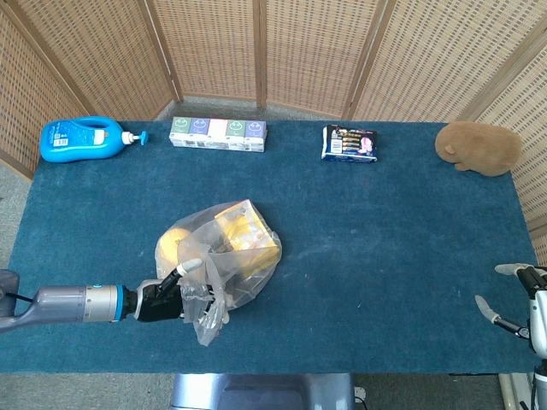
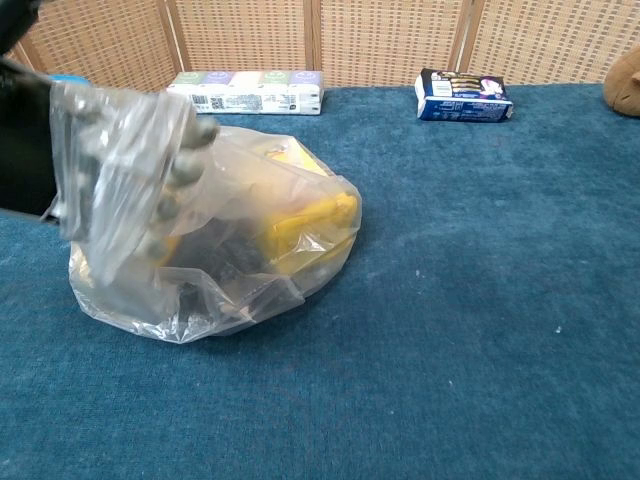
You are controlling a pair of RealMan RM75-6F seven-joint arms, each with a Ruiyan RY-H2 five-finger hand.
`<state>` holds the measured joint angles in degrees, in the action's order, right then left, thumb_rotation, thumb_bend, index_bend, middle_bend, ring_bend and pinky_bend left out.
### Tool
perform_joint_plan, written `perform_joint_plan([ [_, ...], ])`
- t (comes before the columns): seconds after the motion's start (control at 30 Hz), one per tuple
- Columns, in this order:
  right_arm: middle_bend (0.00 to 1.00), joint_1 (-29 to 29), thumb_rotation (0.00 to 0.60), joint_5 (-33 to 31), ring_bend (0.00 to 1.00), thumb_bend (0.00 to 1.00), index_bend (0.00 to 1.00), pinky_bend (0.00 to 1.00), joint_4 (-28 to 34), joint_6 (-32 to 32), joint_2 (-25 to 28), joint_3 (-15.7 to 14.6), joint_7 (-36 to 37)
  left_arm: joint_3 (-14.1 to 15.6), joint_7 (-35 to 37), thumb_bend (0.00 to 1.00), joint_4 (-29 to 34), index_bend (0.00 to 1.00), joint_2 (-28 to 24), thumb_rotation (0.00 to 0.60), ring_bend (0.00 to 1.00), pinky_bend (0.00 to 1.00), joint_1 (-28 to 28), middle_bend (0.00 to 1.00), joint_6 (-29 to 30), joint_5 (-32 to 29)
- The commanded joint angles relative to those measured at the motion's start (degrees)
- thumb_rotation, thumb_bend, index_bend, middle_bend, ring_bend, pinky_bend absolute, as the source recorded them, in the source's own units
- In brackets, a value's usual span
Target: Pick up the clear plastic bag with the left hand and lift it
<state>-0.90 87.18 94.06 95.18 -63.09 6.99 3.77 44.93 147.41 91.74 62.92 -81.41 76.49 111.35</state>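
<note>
My left hand (image 1: 173, 295) has gathered plastic at the near-left end of the bag (image 1: 224, 256), fingers closed on it. The bag's bulk lies on the table (image 1: 385, 239) to the far right of my grip. My right hand (image 1: 521, 299) idles far right, fingers apart.

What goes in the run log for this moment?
left hand: grips clear plastic bag | bag: on table | right hand: open, idle

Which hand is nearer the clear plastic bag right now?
Left. The left hand grips the near end of the clear plastic bag; the right hand sits at the table's far right edge, well apart from it.
</note>
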Motion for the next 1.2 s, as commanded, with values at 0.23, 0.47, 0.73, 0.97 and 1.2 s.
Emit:
perform_joint_plan([
  [0.23, 0.41, 0.0, 0.406, 0.0, 0.40, 0.27, 0.37, 0.25, 0.0, 0.1, 0.0, 0.0, 0.0, -3.1, 2.0, 0.04, -2.3, 0.32, -0.5, 0.000, 0.40, 0.35, 4.3, 0.44, 3.8, -1.0],
  [0.47, 0.41, 0.1, 0.407, 0.1, 0.40, 0.27, 0.37, 0.25, 0.0, -0.2, 0.0, 0.0, -0.1, -5.3, 1.5, 0.05, -1.0, 0.38, -2.3, 0.000, 0.46, 0.38, 7.0, 0.53, 3.6, -4.8],
  [0.73, 0.41, 0.1, 0.404, 0.1, 0.40, 0.27, 0.37, 0.25, 0.1, -0.1, 0.0, 0.0, -0.2, -9.4, 0.5, 0.07, 1.4, 0.43, -3.5, 0.000, 0.54, 0.43, 10.8, 0.61, 3.6, -9.3],
  [0.97, 0.41, -0.1, 0.408, 0.3, 0.40, 0.27, 0.37, 0.25, 0.2, 0.1, 0.1, -0.1, -0.1, -13.9, -0.1, 0.07, 2.0, 0.44, -7.9, 0.000, 0.57, 0.45, 14.0, 0.62, 9.4, -9.0],
  [1.2, 0.41, -0.1, 0.408, 0.4, 0.40, 0.27, 0.37, 0.25, 0.1, 0.0, 0.0, -0.1, 0.1, -16.0, -4.1, 0.10, 4.2, 0.45, -12.0, 0.000, 0.57, 0.45, 15.2, 0.63, 5.9, -10.2],
])
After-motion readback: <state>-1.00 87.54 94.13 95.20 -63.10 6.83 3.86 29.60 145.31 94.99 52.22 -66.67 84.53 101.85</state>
